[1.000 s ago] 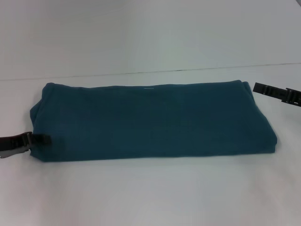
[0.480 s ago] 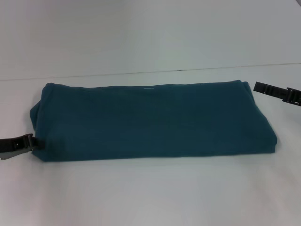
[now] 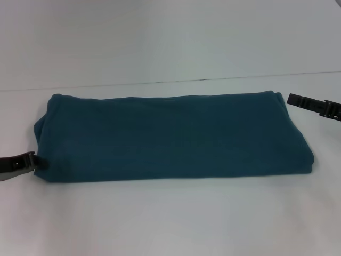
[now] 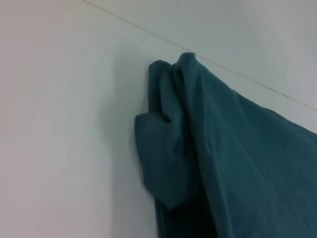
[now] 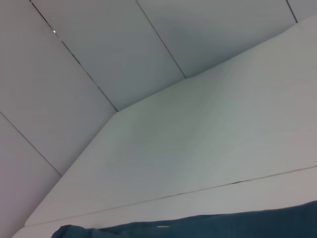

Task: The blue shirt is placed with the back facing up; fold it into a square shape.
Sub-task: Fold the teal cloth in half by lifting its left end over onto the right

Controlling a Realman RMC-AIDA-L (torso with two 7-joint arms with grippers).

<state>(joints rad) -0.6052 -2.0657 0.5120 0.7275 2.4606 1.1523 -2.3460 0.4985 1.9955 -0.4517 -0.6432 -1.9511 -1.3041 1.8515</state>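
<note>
Left gripper (image 3: 21,163) low at left edge, tip on blue shirt (image 3: 170,136) near-left corner; jaw state unclear. Shirt lies folded into long band across white table (image 3: 170,218). Right gripper (image 3: 314,105) just off shirt's far-right corner, apart from cloth; jaw state unclear.

Bare lab: white table (image 3: 170,224), panelled wall (image 5: 99,59)
</note>
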